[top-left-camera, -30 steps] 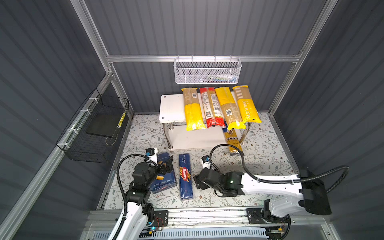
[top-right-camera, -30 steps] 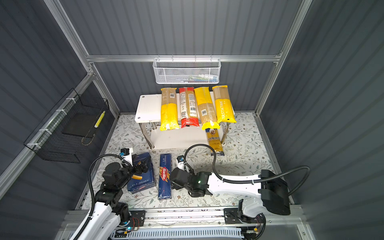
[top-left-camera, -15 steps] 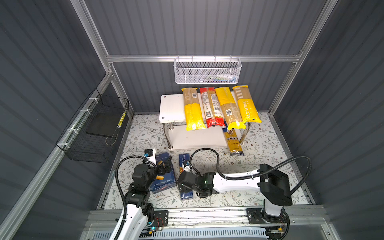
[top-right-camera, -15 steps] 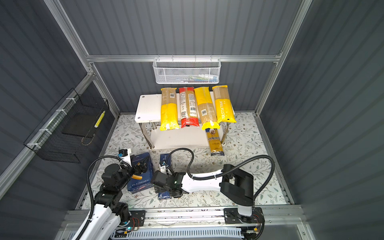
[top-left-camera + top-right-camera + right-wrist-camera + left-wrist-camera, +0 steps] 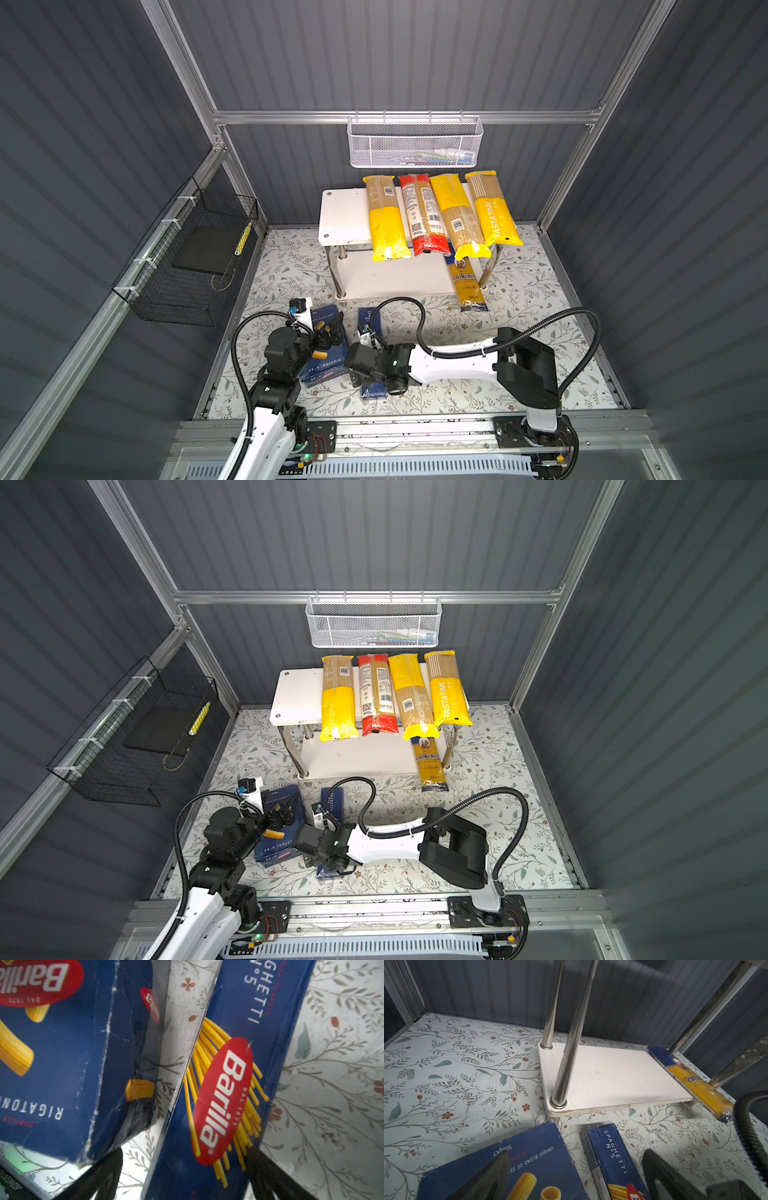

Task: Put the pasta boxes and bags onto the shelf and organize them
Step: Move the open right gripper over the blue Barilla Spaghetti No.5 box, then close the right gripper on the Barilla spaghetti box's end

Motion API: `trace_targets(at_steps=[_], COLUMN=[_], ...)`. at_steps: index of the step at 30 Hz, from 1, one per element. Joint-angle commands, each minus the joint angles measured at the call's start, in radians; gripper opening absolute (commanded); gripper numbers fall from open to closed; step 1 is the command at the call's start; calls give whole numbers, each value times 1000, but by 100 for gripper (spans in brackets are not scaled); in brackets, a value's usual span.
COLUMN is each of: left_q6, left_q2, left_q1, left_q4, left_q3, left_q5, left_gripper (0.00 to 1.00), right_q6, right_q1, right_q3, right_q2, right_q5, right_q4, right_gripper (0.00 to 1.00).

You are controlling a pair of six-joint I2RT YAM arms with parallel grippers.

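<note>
The white two-tier shelf [image 5: 343,216] stands at the back. Three yellow bags [image 5: 384,220] and a red one [image 5: 422,216] lie side by side across its top tier. The navy-and-yellow ankara bag [image 5: 467,282] rests at the right end of the lower tier [image 5: 612,1076], with one end sticking out over the floor. The wide rigatoni box [image 5: 326,361] and the narrow spaghetti box [image 5: 368,320] lie flat on the floor in front. My left gripper [image 5: 577,1176] hovers open above the rigatoni box. My right gripper [image 5: 185,1176] is open, with a finger on either side of the spaghetti box [image 5: 224,1084].
A white mesh basket [image 5: 415,143] hangs on the back wall above the shelf. A black wire basket [image 5: 187,262] hangs on the left wall. Grey walls close in three sides. The right arm's cable [image 5: 419,324] loops over the floor in front of the shelf.
My right arm has swung left from beside the spaghetti box to directly over it, and its jaws have spread wider. The left gripper has barely moved.
</note>
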Motion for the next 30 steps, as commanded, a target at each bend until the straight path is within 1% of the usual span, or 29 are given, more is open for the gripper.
trace_targets(at_steps=[1, 7, 13, 16, 19, 23, 30], left_q6=[-2, -1, 0, 2, 2, 2, 2], left_q2=[1, 7, 9, 15, 16, 12, 13], left_q1=[2, 2, 2, 2, 2, 2, 2], left_q4=[0, 1, 3, 7, 8, 6, 9], left_q3=[-4, -2, -2, -1, -1, -1, -1], left_q5=[16, 19, 22, 27, 28, 27, 30], left_gripper=[100, 100, 99, 100, 100, 100, 99], right_q6=[19, 16, -53, -63, -65, -43, -1], right_q1=[-4, -8, -8, -7, -8, -9, -10], right_q3=[-17, -47, -73, -91, -93, -97, -85], right_q2=[0, -53, -140, -164, -144, -102, -31], right_q5=[39, 55, 31, 40, 36, 1, 19], right_q4=[-129, -192, -150, -145, -127, -68, -56], right_gripper=[95, 95, 96, 97, 97, 98, 99])
